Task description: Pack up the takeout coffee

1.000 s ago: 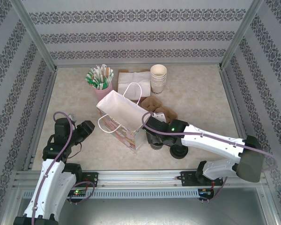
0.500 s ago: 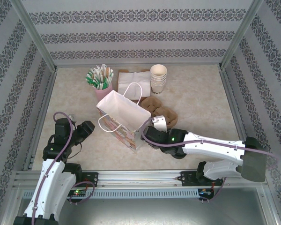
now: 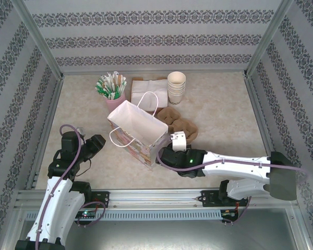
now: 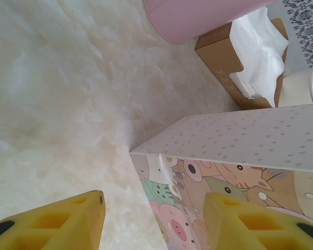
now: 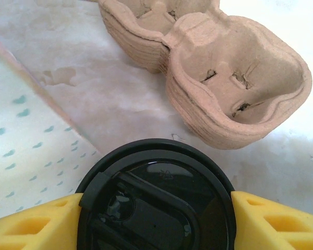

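Grasping the takeout coffee [image 5: 156, 182], the right gripper [image 5: 156, 221] has a yellow finger on each side of the black-lidded cup. The cup is just beside the paper bag [image 3: 135, 127], with the stacked pulp cup carriers [image 5: 235, 78] close behind. The left gripper [image 4: 154, 213] is released, nothing between its fingers, facing the bag's cartoon-printed side.

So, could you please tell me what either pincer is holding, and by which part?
The right pincer grips the coffee cup at its black lid, a finger on each side; the left pincer holds nothing.
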